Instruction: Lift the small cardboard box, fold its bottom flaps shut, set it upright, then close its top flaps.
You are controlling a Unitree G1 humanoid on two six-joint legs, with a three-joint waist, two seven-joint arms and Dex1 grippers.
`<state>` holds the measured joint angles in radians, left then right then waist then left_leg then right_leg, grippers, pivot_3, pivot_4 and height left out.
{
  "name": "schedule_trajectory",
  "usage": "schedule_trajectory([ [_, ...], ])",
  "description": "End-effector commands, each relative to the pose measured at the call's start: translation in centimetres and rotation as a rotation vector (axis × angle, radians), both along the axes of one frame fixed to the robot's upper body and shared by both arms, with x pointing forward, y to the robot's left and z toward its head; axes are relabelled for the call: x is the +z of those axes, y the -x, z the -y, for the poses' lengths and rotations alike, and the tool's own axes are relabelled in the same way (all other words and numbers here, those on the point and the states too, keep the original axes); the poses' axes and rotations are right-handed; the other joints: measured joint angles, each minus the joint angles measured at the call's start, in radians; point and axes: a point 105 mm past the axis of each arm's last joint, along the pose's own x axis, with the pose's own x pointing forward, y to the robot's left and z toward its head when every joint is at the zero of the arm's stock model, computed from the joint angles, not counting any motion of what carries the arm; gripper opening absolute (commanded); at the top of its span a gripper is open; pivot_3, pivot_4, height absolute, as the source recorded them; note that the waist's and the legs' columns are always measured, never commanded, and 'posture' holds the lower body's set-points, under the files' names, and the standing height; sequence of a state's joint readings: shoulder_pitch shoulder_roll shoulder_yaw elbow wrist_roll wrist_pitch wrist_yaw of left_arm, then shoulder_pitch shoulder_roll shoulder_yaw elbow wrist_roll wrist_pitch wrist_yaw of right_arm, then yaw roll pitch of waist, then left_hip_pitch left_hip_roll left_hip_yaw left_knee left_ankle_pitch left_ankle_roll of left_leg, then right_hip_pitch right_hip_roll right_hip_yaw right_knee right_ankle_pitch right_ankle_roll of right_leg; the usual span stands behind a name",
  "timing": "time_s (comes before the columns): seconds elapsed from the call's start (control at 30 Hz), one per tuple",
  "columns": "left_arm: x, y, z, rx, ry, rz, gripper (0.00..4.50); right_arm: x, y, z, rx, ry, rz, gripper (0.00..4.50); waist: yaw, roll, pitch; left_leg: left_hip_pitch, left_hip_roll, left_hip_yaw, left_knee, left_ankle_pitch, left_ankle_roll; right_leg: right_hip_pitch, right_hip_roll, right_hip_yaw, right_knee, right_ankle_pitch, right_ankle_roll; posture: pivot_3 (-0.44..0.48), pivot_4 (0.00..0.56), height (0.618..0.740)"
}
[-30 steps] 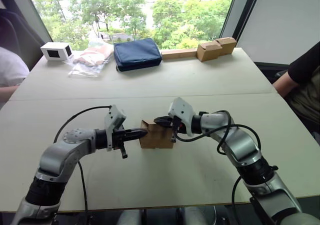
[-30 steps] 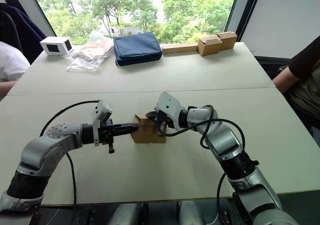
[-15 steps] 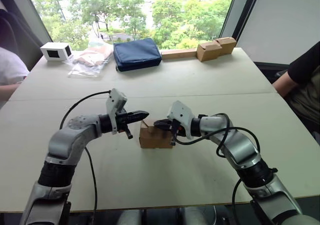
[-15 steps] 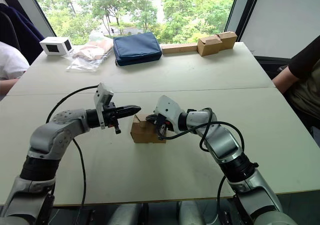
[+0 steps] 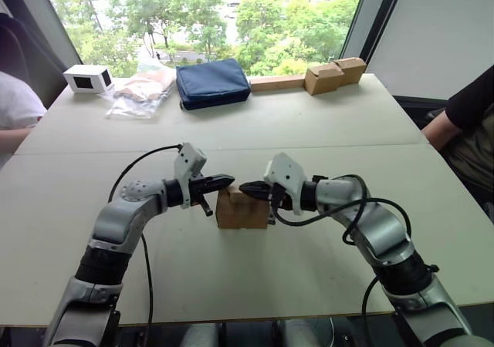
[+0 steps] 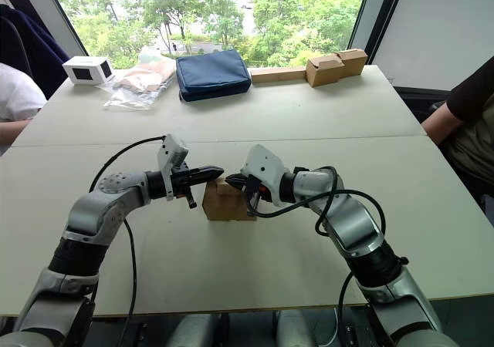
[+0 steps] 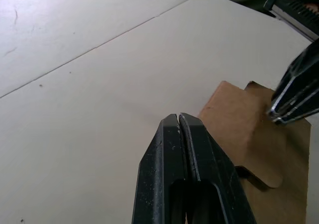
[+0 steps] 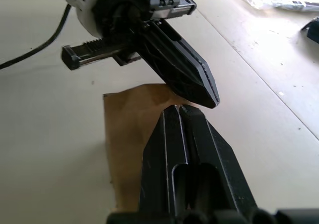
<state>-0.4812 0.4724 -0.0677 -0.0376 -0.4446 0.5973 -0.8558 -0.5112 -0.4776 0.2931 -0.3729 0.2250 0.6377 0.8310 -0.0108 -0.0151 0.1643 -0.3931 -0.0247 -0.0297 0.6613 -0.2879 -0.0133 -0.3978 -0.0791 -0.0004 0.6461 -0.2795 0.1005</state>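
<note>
Hovering tip-to-tip above the small cardboard box (image 5: pixel 241 209), left gripper (image 5: pixel 227 180) and right gripper (image 5: pixel 245 186) kept fingers together; the box lay directly beneath on the counter (image 5: pixel 231 277).

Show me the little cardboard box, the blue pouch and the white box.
small cardboard box (image 5: pixel 241 212), left eye view, front side.
blue pouch (image 5: pixel 211 82), left eye view, top.
white box (image 5: pixel 86 78), left eye view, front face.

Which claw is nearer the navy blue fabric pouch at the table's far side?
Left. The left claw sits above the plain brown cardboard box, slightly closer to the navy blue fabric pouch; the right claw faces it from the robot's right, marginally farther.
</note>
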Motion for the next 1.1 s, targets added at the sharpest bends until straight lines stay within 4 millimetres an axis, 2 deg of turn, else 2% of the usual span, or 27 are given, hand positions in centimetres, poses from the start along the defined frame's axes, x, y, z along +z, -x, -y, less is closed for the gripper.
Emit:
schedule_trajectory([
  [0.03,0.7,0.1,0.3,-0.006,0.017,0.028,0.02,1.0,1.6,-0.4,0.072,-0.005,0.032,0.00,0.000,0.000,0.000,0.000,0.000,0.000,0.000,0.000,0.000,0.000,0.000,0.000,0.000,0.000,0.000,0.000,0.150,0.740],
  [1.1,0.9,0.1,0.6,0.004,0.074,-0.024,0.02,-2.0,-0.4,0.3,0.028,0.204,0.158,0.00,0.000,0.000,0.000,0.000,0.000,0.000,0.000,0.000,0.000,0.000,0.000,0.000,0.000,0.000,0.000,0.000,0.150,0.740],
])
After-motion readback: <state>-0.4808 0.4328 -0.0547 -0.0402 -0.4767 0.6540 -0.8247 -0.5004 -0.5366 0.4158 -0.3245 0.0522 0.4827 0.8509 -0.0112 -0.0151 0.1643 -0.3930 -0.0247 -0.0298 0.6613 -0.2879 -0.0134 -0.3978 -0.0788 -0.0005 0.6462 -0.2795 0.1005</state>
